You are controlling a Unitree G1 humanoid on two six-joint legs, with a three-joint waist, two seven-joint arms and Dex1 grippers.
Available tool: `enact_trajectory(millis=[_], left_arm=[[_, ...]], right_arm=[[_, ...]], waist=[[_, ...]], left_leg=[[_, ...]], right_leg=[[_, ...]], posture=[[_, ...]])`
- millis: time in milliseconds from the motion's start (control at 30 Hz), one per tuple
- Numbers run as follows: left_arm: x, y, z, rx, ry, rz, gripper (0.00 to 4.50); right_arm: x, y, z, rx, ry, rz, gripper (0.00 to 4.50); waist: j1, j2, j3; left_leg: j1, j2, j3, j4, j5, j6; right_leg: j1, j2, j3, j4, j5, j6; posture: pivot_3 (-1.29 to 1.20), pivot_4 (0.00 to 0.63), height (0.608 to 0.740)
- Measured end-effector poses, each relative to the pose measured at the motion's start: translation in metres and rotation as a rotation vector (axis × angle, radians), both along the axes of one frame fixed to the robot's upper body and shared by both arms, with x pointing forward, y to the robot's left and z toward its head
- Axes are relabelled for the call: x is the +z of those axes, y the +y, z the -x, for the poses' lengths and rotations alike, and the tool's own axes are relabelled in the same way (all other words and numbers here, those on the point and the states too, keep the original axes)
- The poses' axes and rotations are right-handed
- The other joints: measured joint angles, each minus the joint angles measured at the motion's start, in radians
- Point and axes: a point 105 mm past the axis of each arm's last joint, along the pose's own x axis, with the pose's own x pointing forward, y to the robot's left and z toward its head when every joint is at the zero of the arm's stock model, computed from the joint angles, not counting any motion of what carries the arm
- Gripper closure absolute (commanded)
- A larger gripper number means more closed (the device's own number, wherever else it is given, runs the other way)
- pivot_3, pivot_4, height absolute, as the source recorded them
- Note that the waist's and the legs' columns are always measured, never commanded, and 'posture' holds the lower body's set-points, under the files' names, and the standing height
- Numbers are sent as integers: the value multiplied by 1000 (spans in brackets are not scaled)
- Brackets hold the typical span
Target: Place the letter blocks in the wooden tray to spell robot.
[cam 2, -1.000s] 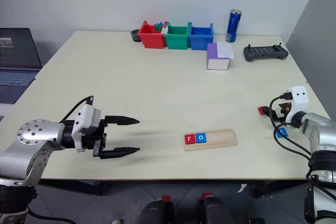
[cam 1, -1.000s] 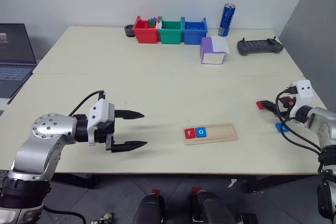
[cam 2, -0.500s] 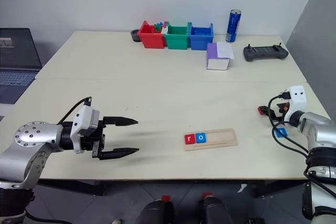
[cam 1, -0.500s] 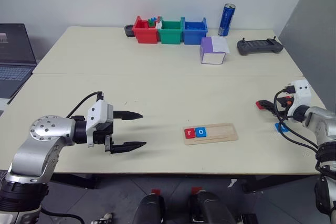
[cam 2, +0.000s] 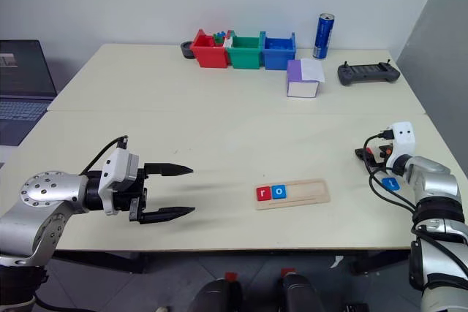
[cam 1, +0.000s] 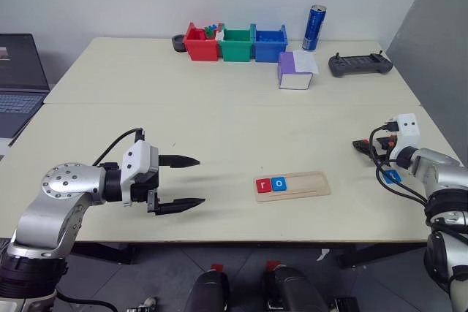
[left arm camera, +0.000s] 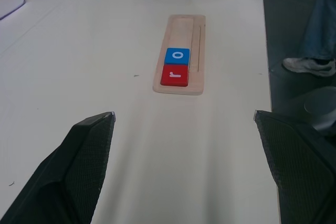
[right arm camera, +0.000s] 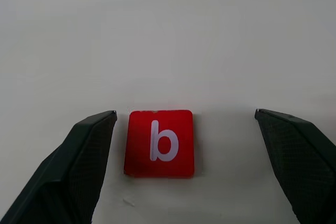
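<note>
Pale-wood long grooved tray [cam 1: 292, 185] lies mid-worktop [cam 1: 219, 129], holding a red square tile reading "r" [cam 1: 264, 185] touching a blue square tile reading "o" [cam 1: 279, 183]. Left pincer [cam 1: 189, 180] hovers spread beside it. Left wrist view repeats "r", "o". Right wrist view: right pincer [right arm camera: 184, 145] spread around a red square tile reading "b" [right arm camera: 159, 142], fingers apart from it.

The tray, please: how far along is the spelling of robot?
Done: red r and blue o sit at the tray's left end. In hand: the open right pincer frames the red b on the table, not yet gripped. Left: b, a second o and t; one blue tile lies nearby.
</note>
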Motion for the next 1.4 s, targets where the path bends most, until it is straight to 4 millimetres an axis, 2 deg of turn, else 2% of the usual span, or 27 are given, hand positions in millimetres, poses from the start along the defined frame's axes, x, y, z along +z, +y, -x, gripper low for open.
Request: enact_trajectory(millis=[33,100,333,500,667,867,1167,1300,1400], left_arm=[[0,0,0,1,0,1,22],[0,0,0,1,-1,1,0],[0,0,0,1,0,1,0],[0,1,-1,5,-9,6,0],[2,-3,-15,33,-52,102,0],[-7,-1,-21,44,-44,125,0],[-13,-14,-25,12,-80,188,0],[-16,-11,-27,0,-65,188,0],[-20,-11,-26,-18,-42,186,0]], right_arm=[[0,0,0,0,-2,-2,0],[0,0,-2,-6,-2,-9,603],[-1,0,-1,-6,0,-12,3033],[-1,1,0,-1,-2,-10,3089],[-1,3,2,8,-1,-6,3089],[-1,8,5,25,-2,0,3089],[-1,24,17,88,7,-11,3089],[9,29,24,123,1,4,3089],[26,31,28,154,-28,21,3089]], waist=[[0,0,0],[-1,0,0],[-1,0,0],[-1,0,0],[1,0,0],[0,0,0],[1,0,0],[1,0,0],[2,0,0]], left_leg=[[0,0,0,0,0,0],[0,0,0,0,0,0],[0,0,0,0,0,0],[0,0,0,0,0,0],[0,0,0,0,0,0],[0,0,0,-1,0,0],[0,0,0,0,0,0],[0,0,0,0,0,0],[-1,0,0,-1,0,0]], right_leg=[[0,0,0,0,0,0],[0,0,0,0,0,0],[0,0,0,0,0,0],[0,0,0,0,0,0],[0,0,0,0,0,0],[0,0,0,0,0,0],[0,0,0,0,0,0],[-1,0,0,0,0,0],[-1,0,0,0,0,0]], posture=[[0,150,740],[0,150,740],[0,150,740],[0,150,740],[0,150,740],[0,150,740],[0,150,740],[0,150,740],[0,150,740]])
